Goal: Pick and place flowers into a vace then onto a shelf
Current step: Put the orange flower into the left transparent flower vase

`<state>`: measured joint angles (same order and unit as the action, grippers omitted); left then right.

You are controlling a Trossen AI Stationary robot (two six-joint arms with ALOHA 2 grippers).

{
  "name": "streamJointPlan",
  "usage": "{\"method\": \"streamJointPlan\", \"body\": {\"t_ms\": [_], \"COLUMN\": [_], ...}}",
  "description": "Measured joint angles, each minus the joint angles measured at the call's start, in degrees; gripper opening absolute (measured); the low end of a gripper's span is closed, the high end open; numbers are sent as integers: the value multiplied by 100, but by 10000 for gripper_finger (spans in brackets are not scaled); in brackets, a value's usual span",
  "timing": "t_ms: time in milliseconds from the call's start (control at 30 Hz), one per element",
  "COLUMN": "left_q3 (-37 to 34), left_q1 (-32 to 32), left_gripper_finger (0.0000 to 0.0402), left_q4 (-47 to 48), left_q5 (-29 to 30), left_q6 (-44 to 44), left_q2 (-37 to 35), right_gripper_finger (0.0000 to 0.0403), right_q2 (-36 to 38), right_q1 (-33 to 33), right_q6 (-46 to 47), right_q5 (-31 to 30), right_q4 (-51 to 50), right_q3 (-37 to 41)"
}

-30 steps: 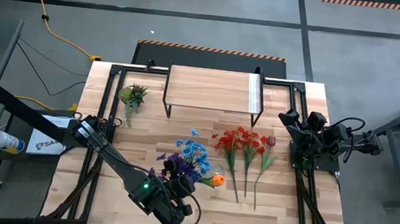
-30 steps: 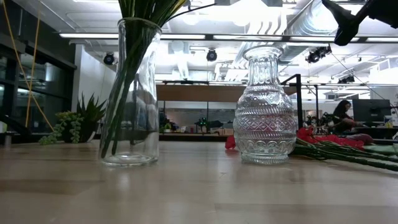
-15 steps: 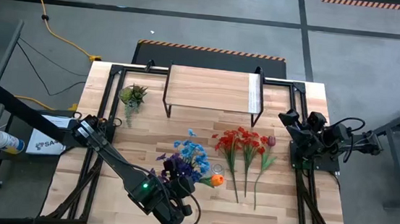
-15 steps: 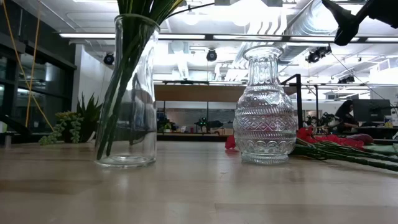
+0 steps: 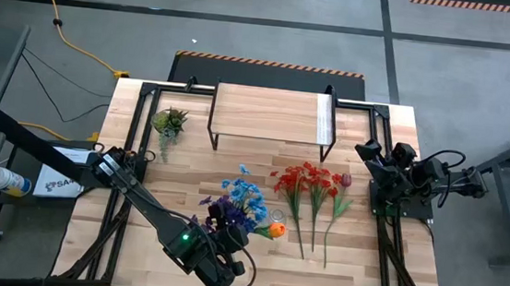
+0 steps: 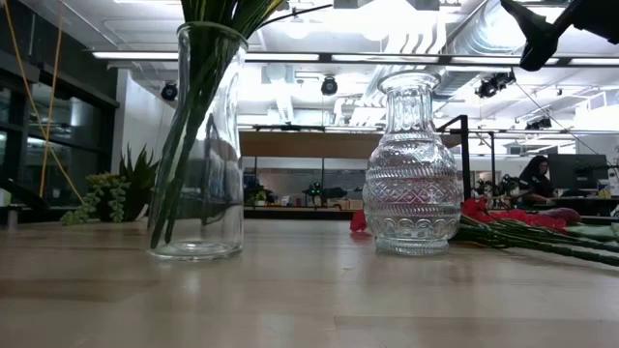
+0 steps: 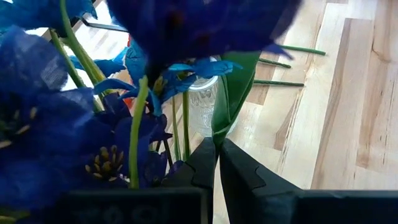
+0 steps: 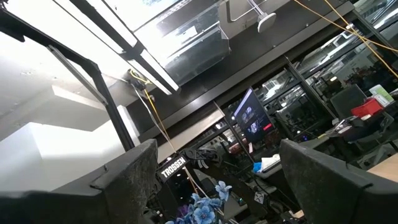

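Bench (image 5: 179,169): light butcher-block wood planks on a black metal frame, fills the centre of the high view. Shelf (image 5: 267,113): low rectangular light-wood board on thin black legs, pale strip near its right end, top centre of the bench, nothing on it. Smooth clear glass vase (image 6: 199,145), straight-sided with a narrower neck, left of centre in the low view; holds a bundle of green stems that fan out at the base, blooms cut off by the frame top. In the high view the blue and purple flowers (image 5: 239,204) with one orange bloom sit above it, lower centre. Second vase (image 6: 410,166): cut-glass, bulbous body with diamond and ribbed pattern, flared neck, centre-right in the low view, nothing inside it as far as shows. Loose red flowers (image 5: 308,182) plus one dark maroon tulip lie flat on the bench right of centre, long green stems pointing to the frame bottom. Small spiky green potted plant (image 5: 169,121) upper left of the bench. Left end effector (image 7: 218,163): fingers clenched on a green leaf or stem of the orange tulip, lower centre of the high view. Right end effector (image 8: 214,180): released, fingers spread wide, nothing between them, parked at the bench's right edge, pointed up at the room.
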<state>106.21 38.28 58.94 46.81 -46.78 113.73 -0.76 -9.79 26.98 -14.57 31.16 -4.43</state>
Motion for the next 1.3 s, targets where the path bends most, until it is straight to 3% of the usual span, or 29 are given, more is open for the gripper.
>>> {"method": "streamJointPlan", "body": {"t_ms": [533, 833, 1300], "left_q3": [64, 431, 439], "left_q1": [0, 0, 0], "left_gripper_finger": [135, 134, 134], "left_q4": [-24, -2, 134], "left_q5": [-327, -391, -553], "left_q6": [8, 497, 431], "left_q2": [-4, -22, -22], "right_gripper_finger": [328, 328, 328], "right_q2": [-1, -1, 0], "right_q1": [-1, 0, 1], "right_q6": [0, 0, 0], "right_q5": [0, 116, 149], "right_q4": [-1, 0, 2], "right_q3": [-1, 0, -2]}}
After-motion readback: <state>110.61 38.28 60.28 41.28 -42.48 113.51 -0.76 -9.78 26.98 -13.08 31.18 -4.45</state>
